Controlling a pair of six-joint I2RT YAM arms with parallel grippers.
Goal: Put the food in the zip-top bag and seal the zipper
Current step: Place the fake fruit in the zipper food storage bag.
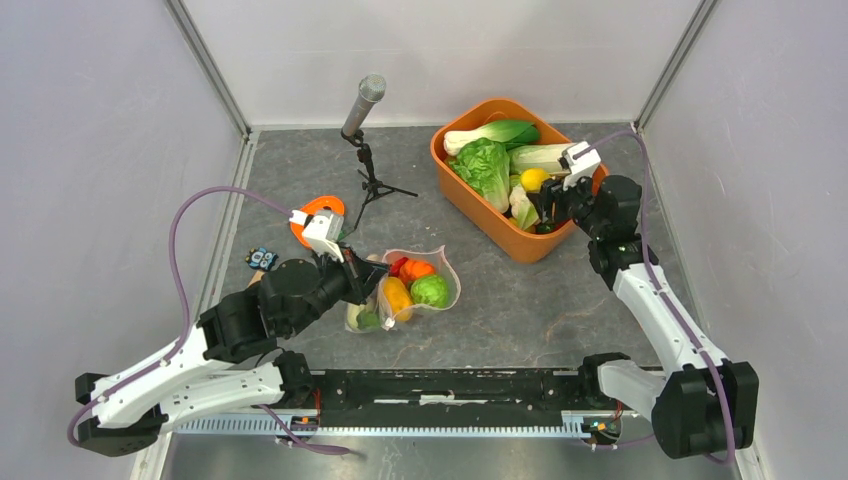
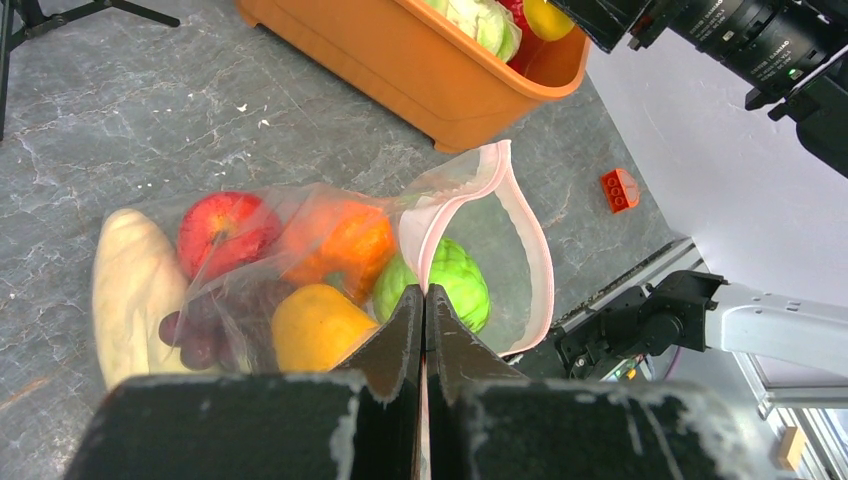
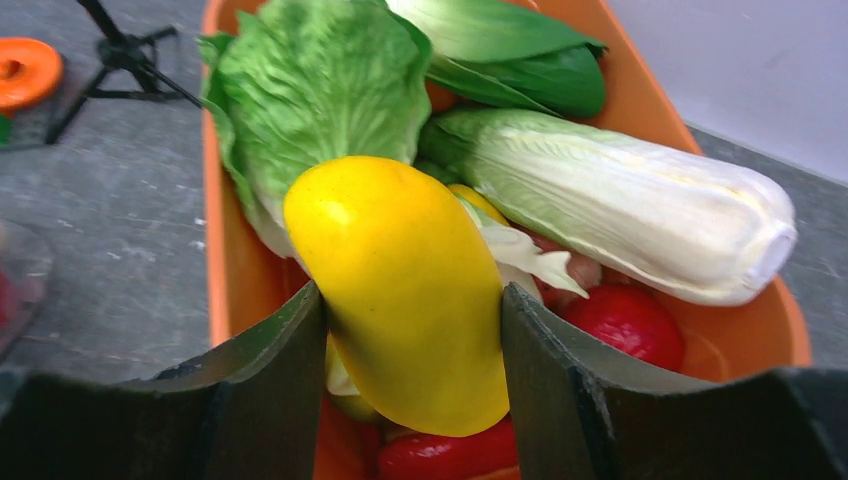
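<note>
Gripping a glossy yellow mango-shaped toy fruit (image 3: 400, 270), the right gripper (image 3: 410, 300) has both jaws pressed on its flanks, inside the orange plastic tub (image 1: 480, 215) at its near end. The left gripper (image 2: 425, 300) is closed and seems to pinch the near lip of the clear crinkly zip-top bag (image 2: 480, 250). The bag lies on the table apart from the tub, off its long side toward the left arm, with its mouth facing the tub.

Risks, as judged:
- The fruit is smooth, hard and rounded, and could squirt out of the flat jaws on lifting.
- Ruffled green toy lettuce (image 3: 320, 90) lies near the fruit and may drag along.
- The bag film is thin and slack. If the pinch slips, the mouth collapses.
- The bag already holds a red apple (image 2: 225, 230) and orange, green and yellow pieces, so another piece may jam at the mouth and keep the pinkish zipper strip (image 2: 540, 270) from meeting.
</note>
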